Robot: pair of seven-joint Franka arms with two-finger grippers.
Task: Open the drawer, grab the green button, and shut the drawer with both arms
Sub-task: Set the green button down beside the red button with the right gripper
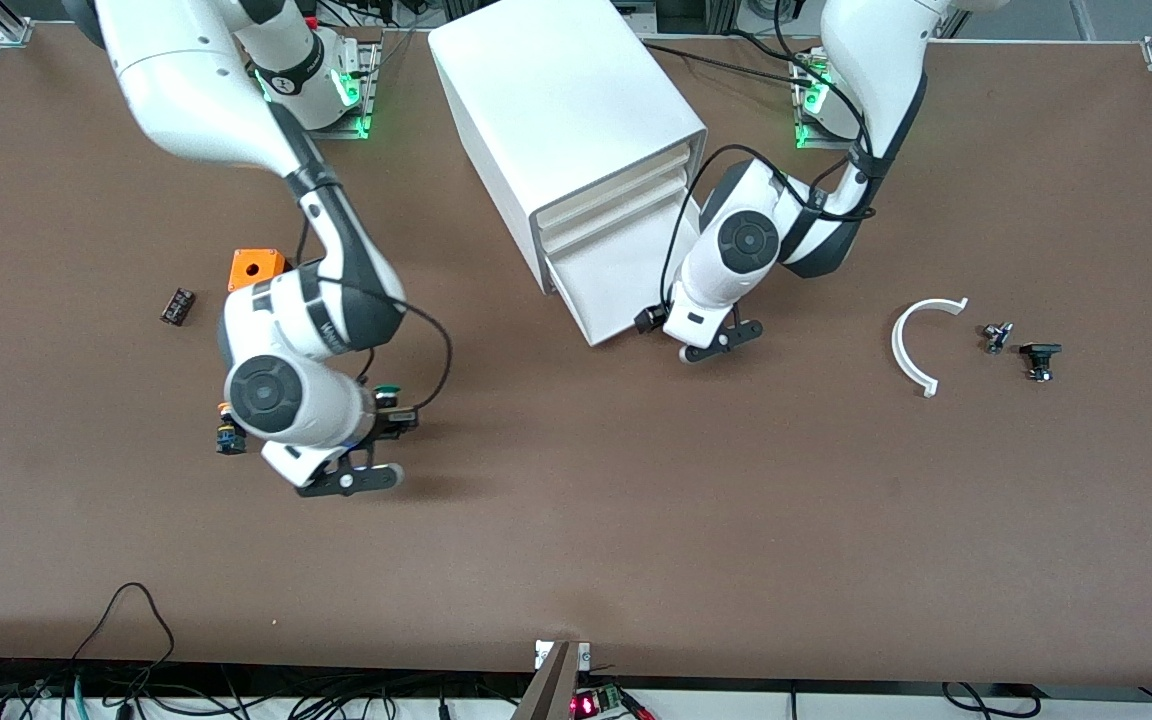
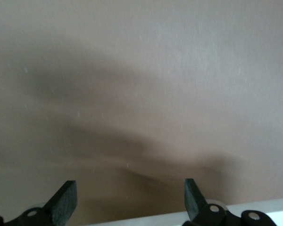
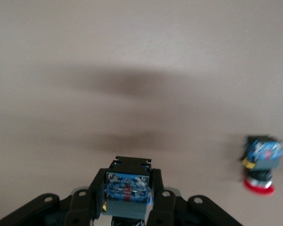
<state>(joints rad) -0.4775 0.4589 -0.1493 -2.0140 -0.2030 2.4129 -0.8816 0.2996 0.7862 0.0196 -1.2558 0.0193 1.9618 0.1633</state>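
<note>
The right tool (image 1: 368,455) hangs over the brown worktop (image 1: 636,520) at the right arm's end, nearer the front camera than the cabinet. From the front its wrist hides most of the grip, with only a green cap and a bit of dark body peeking out beside it; the right wrist view shows what that view cannot: the fingers (image 3: 159,200) are closed tight on the black-blue body of the button (image 3: 127,188), its blue contact block facing the camera. The same wrist view shows a red-capped button (image 3: 260,162) lying on its side on the worktop near by, which the front view shows only as a small dark piece at the edge of the right wrist. Farther from the camera lie an orange box (image 1: 256,268) and a small dark block (image 1: 177,306). The left tool (image 1: 711,345) sits low over the worktop just beside the corner of the pulled-out drawer (image 1: 611,275), the lowest of three in the white cabinet (image 1: 566,100); the left wrist view shows its fingers (image 2: 63,202) spread wide with nothing between them, and a white edge at the frame's border. Toward the left arm's end lie a white curved piece (image 1: 916,345) and two small dark parts (image 1: 1021,345).
</note>
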